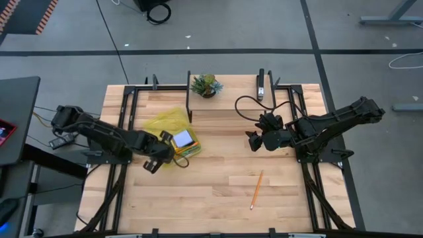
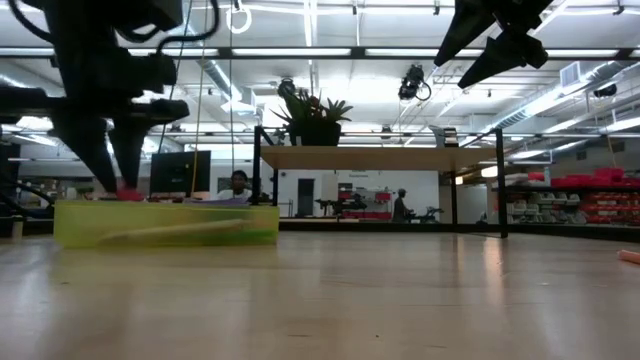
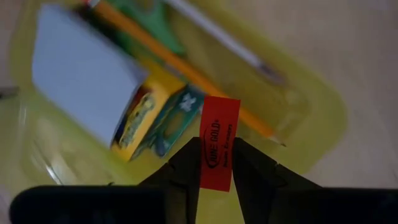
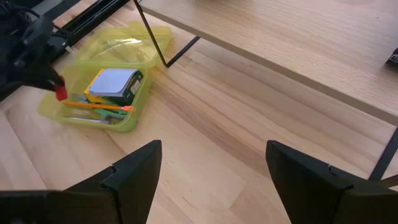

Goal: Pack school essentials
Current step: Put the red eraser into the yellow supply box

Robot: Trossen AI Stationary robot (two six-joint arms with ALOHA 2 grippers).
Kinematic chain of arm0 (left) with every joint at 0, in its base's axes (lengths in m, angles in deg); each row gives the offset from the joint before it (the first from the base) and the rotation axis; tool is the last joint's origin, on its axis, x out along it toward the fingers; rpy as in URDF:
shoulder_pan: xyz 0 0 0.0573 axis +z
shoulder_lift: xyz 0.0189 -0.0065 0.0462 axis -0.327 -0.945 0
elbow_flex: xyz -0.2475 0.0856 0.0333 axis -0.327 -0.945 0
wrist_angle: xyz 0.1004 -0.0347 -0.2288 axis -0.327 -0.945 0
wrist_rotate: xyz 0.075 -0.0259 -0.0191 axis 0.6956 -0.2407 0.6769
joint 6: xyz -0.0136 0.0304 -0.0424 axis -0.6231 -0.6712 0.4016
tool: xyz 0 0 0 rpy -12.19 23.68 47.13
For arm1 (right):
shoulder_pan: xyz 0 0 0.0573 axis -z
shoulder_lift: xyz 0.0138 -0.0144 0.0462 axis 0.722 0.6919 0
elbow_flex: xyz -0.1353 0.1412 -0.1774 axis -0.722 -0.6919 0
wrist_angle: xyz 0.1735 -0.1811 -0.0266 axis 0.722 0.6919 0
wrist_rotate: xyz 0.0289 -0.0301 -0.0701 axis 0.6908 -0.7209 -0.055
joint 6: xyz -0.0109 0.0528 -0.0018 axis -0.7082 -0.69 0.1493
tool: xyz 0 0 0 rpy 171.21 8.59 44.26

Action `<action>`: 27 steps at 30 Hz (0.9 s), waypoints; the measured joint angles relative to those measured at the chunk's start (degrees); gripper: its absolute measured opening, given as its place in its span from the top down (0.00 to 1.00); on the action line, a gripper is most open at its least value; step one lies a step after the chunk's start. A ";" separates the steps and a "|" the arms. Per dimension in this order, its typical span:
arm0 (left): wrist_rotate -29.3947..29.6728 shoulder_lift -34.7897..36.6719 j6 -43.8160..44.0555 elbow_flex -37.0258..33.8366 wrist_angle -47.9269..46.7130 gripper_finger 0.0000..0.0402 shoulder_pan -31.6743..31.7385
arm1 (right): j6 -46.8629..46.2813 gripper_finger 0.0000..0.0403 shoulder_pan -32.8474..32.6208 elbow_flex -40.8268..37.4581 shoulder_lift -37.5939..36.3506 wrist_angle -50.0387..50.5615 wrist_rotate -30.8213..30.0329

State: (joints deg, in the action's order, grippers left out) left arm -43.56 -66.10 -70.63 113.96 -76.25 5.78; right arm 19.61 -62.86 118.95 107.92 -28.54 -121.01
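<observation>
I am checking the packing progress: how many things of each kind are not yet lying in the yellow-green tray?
orange pencil, on the table: 1
red eraser, held in the left claw: 1
potted plant, on the shelf: 1
black stapler, on the shelf: 1
Total: 4

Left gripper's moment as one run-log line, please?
left gripper: shut on red eraser | above yellow-green box | right gripper: open, waiting
</observation>
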 joint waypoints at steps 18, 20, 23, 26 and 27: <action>0.03 -0.15 26.66 -0.01 -2.92 0.79 7.91 | -0.04 0.27 0.01 0.00 0.00 0.02 -0.89; 0.04 -0.15 28.82 -0.01 -2.77 0.78 8.29 | -0.04 0.27 0.02 0.00 0.00 0.02 -0.92; 0.07 -0.15 31.76 -0.01 -2.78 0.78 9.05 | -0.04 0.27 0.02 0.00 0.00 0.02 -1.05; 0.08 -0.15 34.01 -0.01 -2.78 0.79 9.87 | -0.04 0.27 0.00 0.00 0.00 0.02 -1.05; 0.08 -0.15 34.39 -0.01 -2.79 0.79 10.16 | -0.04 0.27 0.00 0.00 0.00 0.01 -1.05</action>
State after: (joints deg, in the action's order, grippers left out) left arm -43.48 -66.25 -36.24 113.96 -79.04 15.94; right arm 19.56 -62.86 118.95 107.92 -28.53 -122.07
